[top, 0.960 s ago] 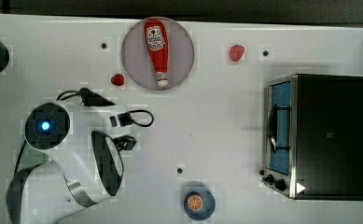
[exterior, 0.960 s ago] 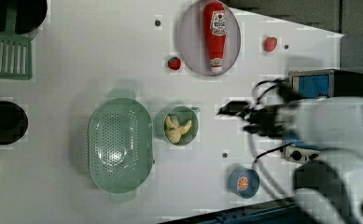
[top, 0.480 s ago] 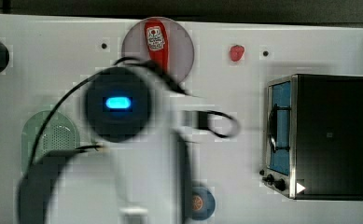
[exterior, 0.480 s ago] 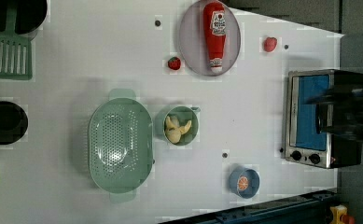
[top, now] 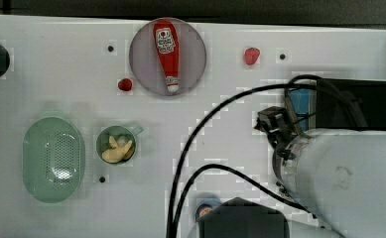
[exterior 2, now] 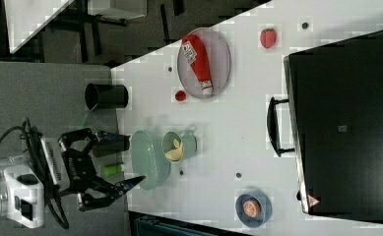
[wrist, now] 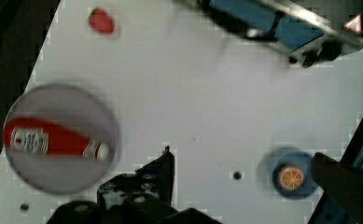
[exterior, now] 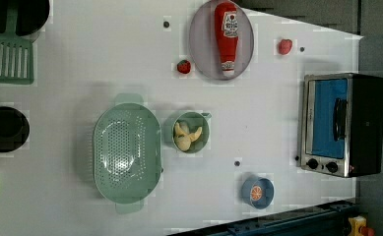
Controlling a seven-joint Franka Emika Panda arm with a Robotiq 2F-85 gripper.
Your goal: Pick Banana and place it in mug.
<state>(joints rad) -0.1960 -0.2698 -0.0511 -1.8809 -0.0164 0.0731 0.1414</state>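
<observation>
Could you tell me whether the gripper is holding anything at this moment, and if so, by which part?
Nothing is held. The gripper is open and empty in the right view, and the banana already lies inside the mug.

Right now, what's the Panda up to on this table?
Nothing is being handled. The banana already lies inside the teal mug, which stands beside the pale green colander. In the right view the gripper is open, holds nothing and hangs high above the table, apart from the mug. The ketchup bottle lies on its grey plate, and the orange slice sits in the small blue dish near the toaster oven.
</observation>
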